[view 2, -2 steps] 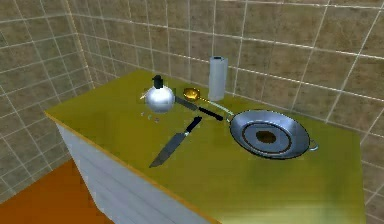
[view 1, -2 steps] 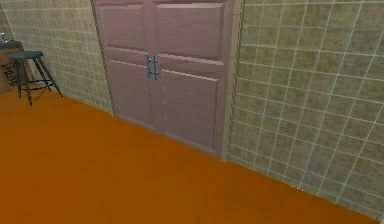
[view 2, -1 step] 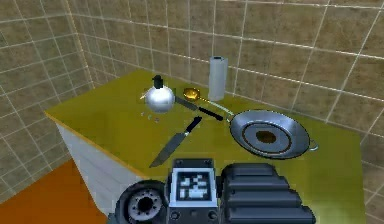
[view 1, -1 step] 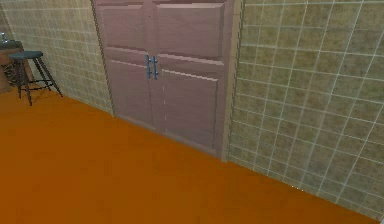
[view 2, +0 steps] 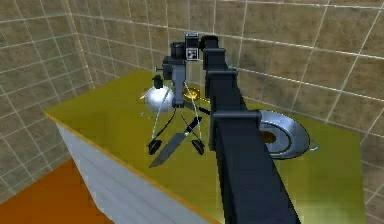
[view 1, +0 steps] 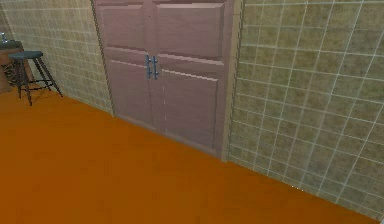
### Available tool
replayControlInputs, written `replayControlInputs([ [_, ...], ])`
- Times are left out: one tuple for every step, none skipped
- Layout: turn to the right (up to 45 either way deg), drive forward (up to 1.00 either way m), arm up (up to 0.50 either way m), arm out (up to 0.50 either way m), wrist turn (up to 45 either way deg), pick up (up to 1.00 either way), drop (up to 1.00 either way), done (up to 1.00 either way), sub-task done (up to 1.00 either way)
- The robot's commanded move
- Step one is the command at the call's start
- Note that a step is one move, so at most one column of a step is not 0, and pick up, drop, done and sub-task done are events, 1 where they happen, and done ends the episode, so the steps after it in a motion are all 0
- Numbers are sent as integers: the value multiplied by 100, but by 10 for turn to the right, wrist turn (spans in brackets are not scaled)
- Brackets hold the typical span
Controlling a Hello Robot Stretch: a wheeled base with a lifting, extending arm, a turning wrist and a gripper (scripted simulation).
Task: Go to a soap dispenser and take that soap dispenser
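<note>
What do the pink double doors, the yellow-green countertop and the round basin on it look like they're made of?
Double doors: probably painted wood, matte pink with raised panels. Countertop: smooth and evenly yellow-green with a faint sheen, maybe laminate or paint; hard to say. Round basin: likely steel, grey with bright highlights and concentric rings.

Countertop's (view 2: 100, 125) left part lies free; silver round thing (view 2: 153, 98), small yellow item (view 2: 190, 95) and metal basin (view 2: 285, 135) crowd the gripper (view 2: 176, 146), tiled wall (view 2: 300, 50) behind.
</note>
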Motion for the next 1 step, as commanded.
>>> replayControlInputs([
  [0,0,0,0,450,0,0,0,0],
])
